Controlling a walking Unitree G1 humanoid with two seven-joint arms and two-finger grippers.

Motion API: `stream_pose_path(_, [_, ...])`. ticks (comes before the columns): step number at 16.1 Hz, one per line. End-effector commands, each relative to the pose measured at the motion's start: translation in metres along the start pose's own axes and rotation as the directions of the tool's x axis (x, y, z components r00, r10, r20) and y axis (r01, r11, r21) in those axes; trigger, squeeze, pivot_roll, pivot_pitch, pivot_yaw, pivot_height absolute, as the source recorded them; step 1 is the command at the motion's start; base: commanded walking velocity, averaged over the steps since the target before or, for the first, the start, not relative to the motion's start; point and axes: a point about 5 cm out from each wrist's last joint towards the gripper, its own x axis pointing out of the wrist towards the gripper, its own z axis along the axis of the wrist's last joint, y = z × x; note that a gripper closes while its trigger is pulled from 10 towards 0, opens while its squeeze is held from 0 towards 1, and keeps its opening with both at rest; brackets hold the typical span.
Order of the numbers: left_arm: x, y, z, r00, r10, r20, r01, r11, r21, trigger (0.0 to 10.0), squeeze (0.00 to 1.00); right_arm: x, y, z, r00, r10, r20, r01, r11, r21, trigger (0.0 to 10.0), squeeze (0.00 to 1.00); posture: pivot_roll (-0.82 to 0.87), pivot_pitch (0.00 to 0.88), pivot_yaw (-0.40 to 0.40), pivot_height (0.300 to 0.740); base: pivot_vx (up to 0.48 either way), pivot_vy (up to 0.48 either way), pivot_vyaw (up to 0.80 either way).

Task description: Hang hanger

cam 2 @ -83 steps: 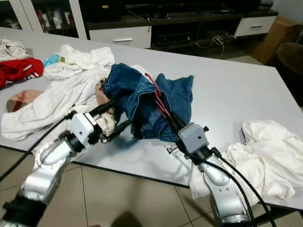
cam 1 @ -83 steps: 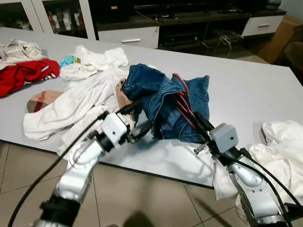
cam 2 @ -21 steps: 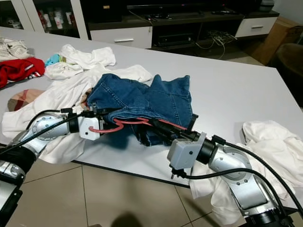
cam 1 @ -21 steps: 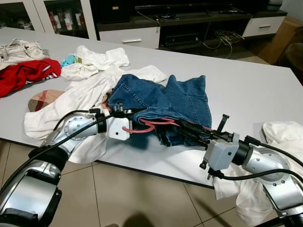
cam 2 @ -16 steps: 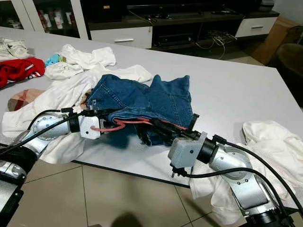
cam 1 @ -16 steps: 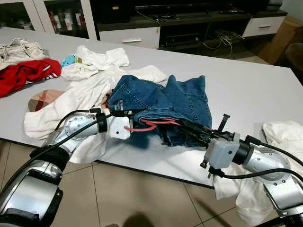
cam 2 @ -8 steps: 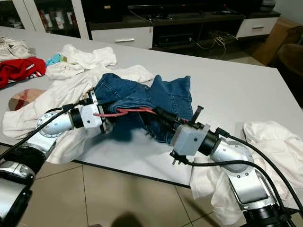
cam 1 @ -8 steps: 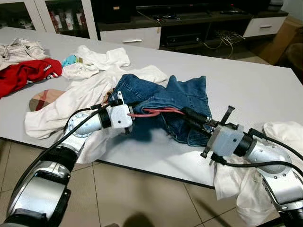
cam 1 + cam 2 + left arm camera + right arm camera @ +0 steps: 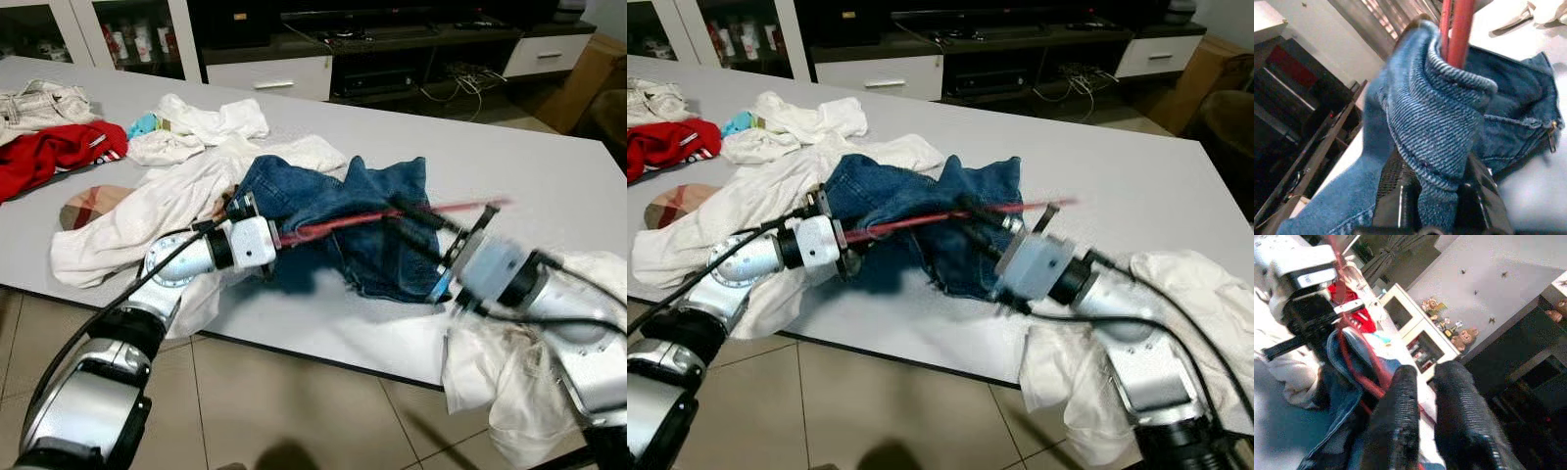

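From my head cameras, the red hanger (image 9: 338,220) that sagged in a loop half a second ago now runs as a near-straight thin rod above the blue denim jeans (image 9: 367,220), from my left hand (image 9: 263,238) across toward my right hand (image 9: 416,217). My right arm is smeared with motion blur and sits higher and further right than before. The jeans lie crumpled on the smooth grey table (image 9: 519,186), with soft white clothes (image 9: 147,211) heaped to their left, a red garment (image 9: 49,157) beyond those, and a white garment (image 9: 509,382) draped over the table's near right edge.

In my left wrist view, my left hand (image 9: 1437,196) pinches a thick fold of ribbed, woven denim (image 9: 1435,127), with the hanger's red bar (image 9: 1459,32) rising out of the fold.

In my right wrist view, my right hand (image 9: 1422,416) has its textured black fingers (image 9: 1400,421) close together, the thin red hanger (image 9: 1359,357) blurred just beside them; whether they grip it I cannot tell.
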Motion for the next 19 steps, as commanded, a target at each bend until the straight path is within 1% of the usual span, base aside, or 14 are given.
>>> stream_pose_path(1, [0.0,0.001,0.002,1.0,-0.004,0.009,0.004,1.0,0.009,0.0,0.0,-0.001,-0.004,0.004,1.0,0.011,0.0,-0.011,1.0,0.025,10.0,0.0,-0.07,0.0,-0.021,0.74,0.0,0.0,0.0])
stream_pose_path(3, [0.0,0.0,0.002,1.0,-0.012,0.007,0.012,1.0,0.012,0.0,0.0,-0.002,-0.005,0.005,1.0,0.007,0.003,-0.007,0.999,0.042,10.0,0.0,-0.07,0.0,-0.019,0.74,0.0,0.0,0.0])
stream_pose_path(5, [0.001,0.0,0.001,1.0,-0.007,0.0,0.007,1.0,0.0,0.0,0.0,-0.006,-0.008,0.004,1.0,0.004,-0.007,-0.003,0.992,0.129,10.0,0.0,-0.08,0.0,-0.017,0.74,0.0,0.0,0.0])
stream_pose_path(6, [0.001,0.002,0.0,1.0,0.008,-0.003,-0.008,1.0,-0.015,0.0,0.0,-0.009,-0.008,0.004,1.0,0.009,-0.011,-0.007,0.989,0.148,10.0,0.0,-0.08,0.0,-0.017,0.74,0.0,0.0,0.0])
stream_pose_path(7, [0.001,0.007,-0.001,0.999,0.047,-0.016,-0.048,0.998,-0.044,0.0,0.0,-0.013,-0.013,0.005,1.0,-0.007,-0.017,0.01,0.982,0.19,10.0,0.0,-0.08,0.0,-0.017,0.74,0.0,0.0,0.0])
stream_pose_path(9, [0.0,0.014,-0.004,0.994,0.104,-0.042,-0.107,0.991,-0.081,0.0,0.0,-0.018,-0.025,0.007,0.996,-0.082,-0.02,0.084,0.971,0.222,10.0,0.0,-0.08,0.0,-0.016,0.74,0.0,0.0,0.0])
stream_pose_path(11, [0.002,0.02,-0.007,0.984,0.165,-0.071,-0.173,0.978,-0.12,0.0,0.0,-0.023,-0.039,0.008,0.974,-0.224,-0.031,0.224,0.939,0.262,10.0,0.0,-0.09,0.0,-0.013,0.74,0.0,0.0,0.0])
stream_pose_path(12, [0.003,0.022,-0.006,0.981,0.179,-0.073,-0.187,0.974,-0.13,0.0,0.0,-0.025,-0.046,0.007,0.954,-0.299,-0.034,0.296,0.91,0.291,10.0,0.0,-0.09,0.0,-0.014,0.74,0.0,0.0,0.0])
stream_pose_path(13, [0.005,0.022,-0.007,0.978,0.194,-0.08,-0.204,0.969,-0.141,0.0,0.0,-0.028,-0.049,0.007,0.938,-0.343,-0.051,0.341,0.885,0.318,10.0,0.0,-0.09,0.0,-0.011,0.74,0.0,0.0,0.0])
stream_pose_path(14, [0.005,0.024,-0.007,0.973,0.214,-0.085,-0.225,0.962,-0.154,0.0,0.0,-0.03,-0.05,0.005,0.93,-0.36,-0.077,0.364,0.866,0.343,10.0,0.0,-0.1,0.0,-0.009,0.74,0.0,0.0,0.0])
stream_pose_path(16, [0.007,0.026,-0.006,0.966,0.244,-0.084,-0.255,0.951,-0.174,0.0,0.0,-0.032,-0.04,-0.004,0.934,-0.327,-0.141,0.356,0.85,0.389,10.0,0.0,-0.1,0.0,-0.009,0.74,0.0,0.0,0.0])
stream_pose_path(17, [0.008,0.028,-0.005,0.963,0.26,-0.074,-0.269,0.944,-0.192,0.0,0.0,-0.03,-0.025,-0.008,0.95,-0.264,-0.165,0.31,0.848,0.43,10.0,0.52,-0.1,0.0,-0.008,0.74,0.0,0.0,0.0])
stream_pose_path(18, [0.009,0.029,-0.003,0.962,0.264,-0.066,-0.272,0.941,-0.2,0.0,0.0,-0.027,-0.015,-0.011,0.958,-0.22,-0.186,0.282,0.852,0.442,10.0,0.99,-0.1,0.0,-0.01,0.74,0.0,0.0,0.0])
stream_pose_path(19, [0.01,0.029,-0.002,0.962,0.267,-0.057,-0.273,0.941,-0.198,0.0,0.0,-0.024,-0.007,-0.016,0.957,-0.193,-0.214,0.272,0.853,0.446,10.0,1.0,-0.1,0.0,-0.01,0.74,0.0,0.0,0.0])
